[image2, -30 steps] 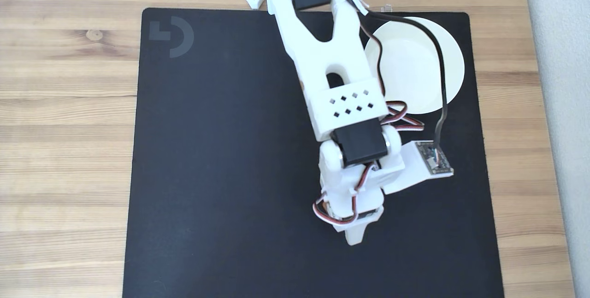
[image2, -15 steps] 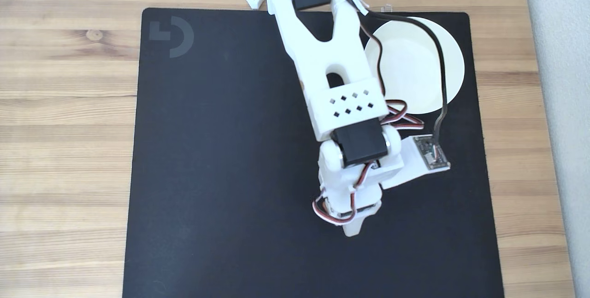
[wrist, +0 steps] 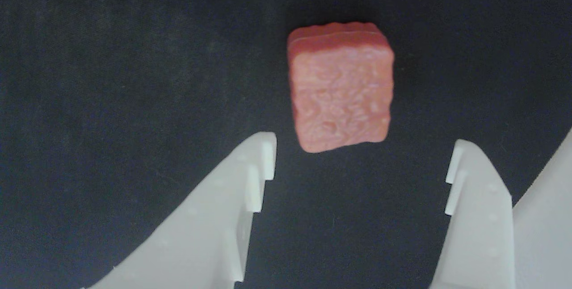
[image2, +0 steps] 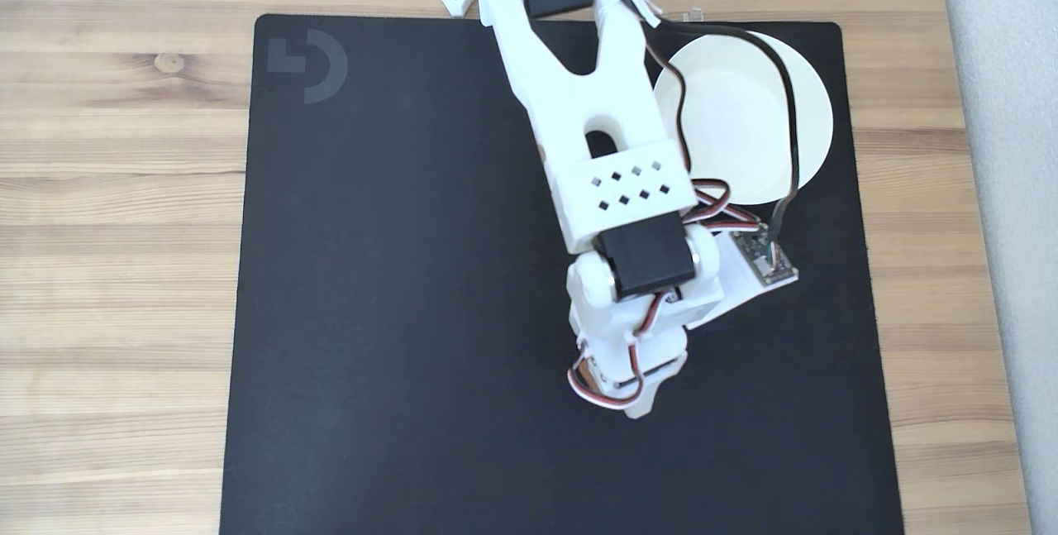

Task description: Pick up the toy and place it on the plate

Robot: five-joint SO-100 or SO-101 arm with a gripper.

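Note:
The toy [wrist: 342, 88], a reddish-brown grainy block with rounded corners, lies flat on the black mat in the wrist view. My gripper [wrist: 362, 155] is open, its two white fingers spread wider than the toy. Their tips stop just short of the toy's near edge and nothing is between them. In the fixed view my white arm reaches down over the mat, the gripper [image2: 640, 407] points at the lower middle, and the arm hides the toy. The plate [image2: 744, 117], round and white, sits at the mat's upper right, partly behind the arm and its cables.
A black mat [image2: 397, 287] with a grey logo at its upper left covers most of the wooden table [image2: 116, 212]. A black cable [image2: 789, 105] arcs over the plate. A pale grey strip [image2: 1008, 188] runs down the right side.
The gripper's tip has drawn back slightly up the mat. The wrist has turned, carrying the camera board up toward the plate.

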